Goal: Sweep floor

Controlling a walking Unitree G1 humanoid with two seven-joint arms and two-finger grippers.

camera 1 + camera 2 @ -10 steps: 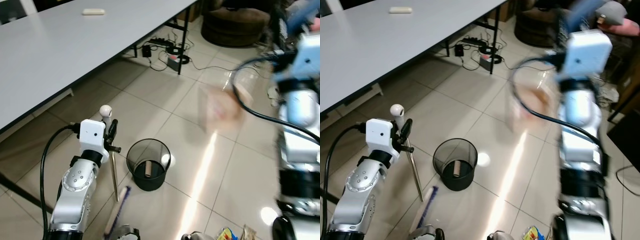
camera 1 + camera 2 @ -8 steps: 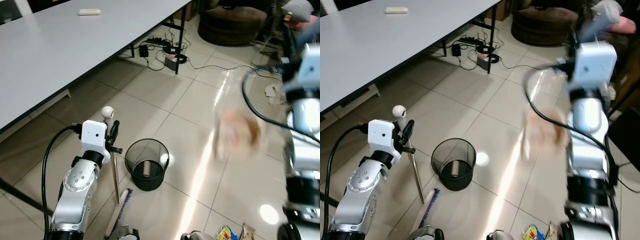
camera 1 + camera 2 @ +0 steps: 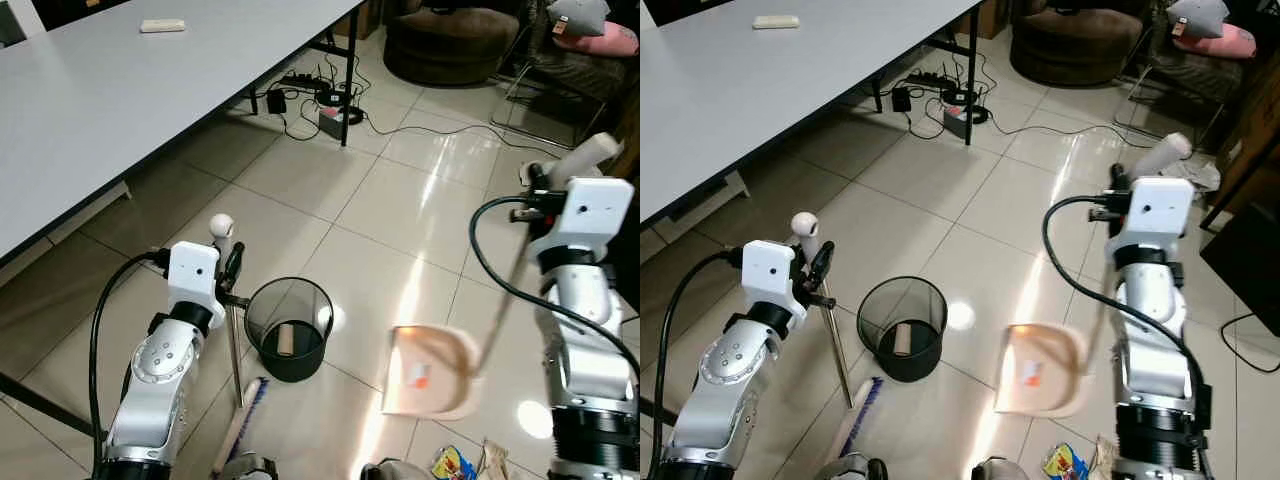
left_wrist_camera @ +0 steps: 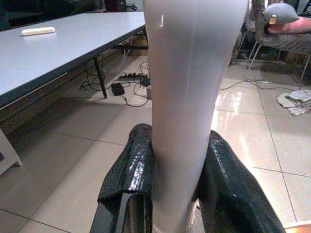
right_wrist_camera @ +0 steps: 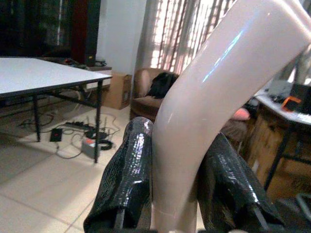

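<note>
Grey desk (image 3: 120, 90) spans ten o'clock, and below it the left gripper (image 3: 232, 268) has its jaws clamped on the broom (image 3: 236, 390) handle, bristles down at seven o'clock. Black mesh bin (image 3: 291, 328) stands just right of the broom at centre. At four o'clock the beige dustpan (image 3: 432, 372) hangs above the tiled floor (image 3: 330, 200), its long handle clamped in the jaws of the right gripper (image 3: 535, 185) at three o'clock.

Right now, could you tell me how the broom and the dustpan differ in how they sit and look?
The broom stands beside the black wire bin, held by the left gripper; its bristles look bluish. The dustpan is pale peach, a small orange scrap in its pan, held by the right gripper. Both have pale handles clamped between black fingers.
</note>
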